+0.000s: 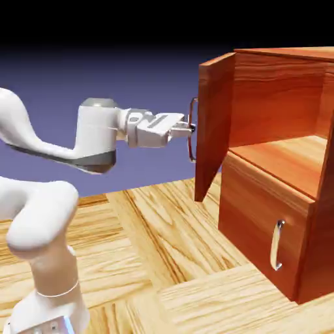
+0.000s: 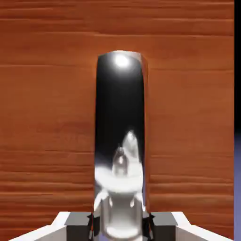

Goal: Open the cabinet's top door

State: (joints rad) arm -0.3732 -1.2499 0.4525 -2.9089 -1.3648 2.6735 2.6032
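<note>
With the top door (image 1: pixel 215 124) already swung well out from the cabinet (image 1: pixel 280 169) ahead, gripper (image 1: pixel 189 128) clamped tight on its silver handle (image 2: pixel 121 141), best drawn back along the hinge arc without twisting

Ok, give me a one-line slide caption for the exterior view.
Claw shut on the top door's handle, top door swung open.
</note>
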